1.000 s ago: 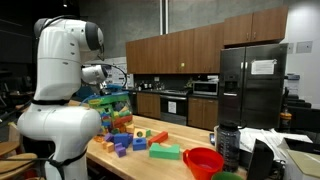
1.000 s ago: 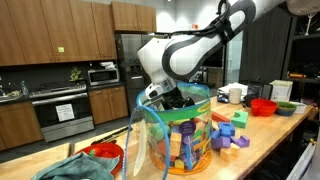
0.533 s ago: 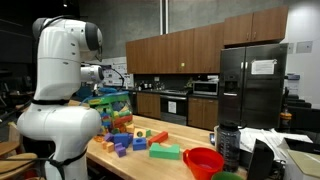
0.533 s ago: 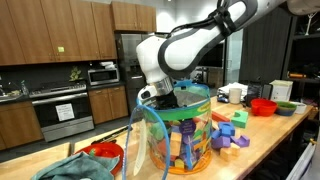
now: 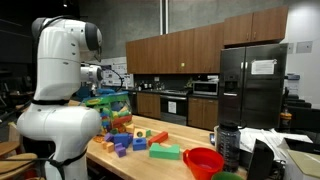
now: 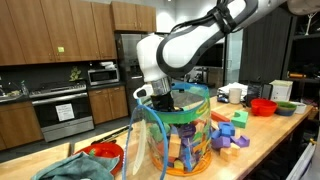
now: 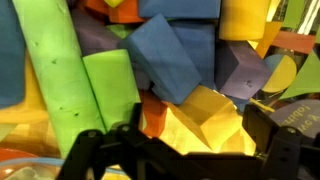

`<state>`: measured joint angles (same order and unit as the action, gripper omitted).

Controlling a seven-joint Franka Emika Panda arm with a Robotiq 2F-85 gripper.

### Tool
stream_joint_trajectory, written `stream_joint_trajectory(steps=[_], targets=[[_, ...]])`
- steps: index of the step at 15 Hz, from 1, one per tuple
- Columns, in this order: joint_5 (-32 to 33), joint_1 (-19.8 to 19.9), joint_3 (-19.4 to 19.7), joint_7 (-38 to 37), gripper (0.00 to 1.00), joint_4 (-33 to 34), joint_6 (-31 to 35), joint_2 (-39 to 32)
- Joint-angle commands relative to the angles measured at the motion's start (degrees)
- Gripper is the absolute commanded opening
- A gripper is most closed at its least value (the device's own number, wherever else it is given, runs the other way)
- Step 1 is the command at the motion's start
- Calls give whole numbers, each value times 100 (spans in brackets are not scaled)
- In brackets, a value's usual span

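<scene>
Arm bent down over clear tub. Counter carried tub at one end, loose blocks beside it, red bowl further along. Tub was stuffed with foam blocks. Gripper sat in tub mouth, jaws wide apart, gripping nothing. Just under it were green block, blue block and yellow block. Couldn't tell if it touched any.
</scene>
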<state>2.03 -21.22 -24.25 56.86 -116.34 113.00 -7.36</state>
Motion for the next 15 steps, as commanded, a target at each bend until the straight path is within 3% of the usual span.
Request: stream_joint_trajectory(steps=[1,8,15], targets=[[-477,58,5,175,100,-80,111,145],[-856,39,16,126,100,-228,222,171],[311,-2,90,-301,100,-493,19,143]])
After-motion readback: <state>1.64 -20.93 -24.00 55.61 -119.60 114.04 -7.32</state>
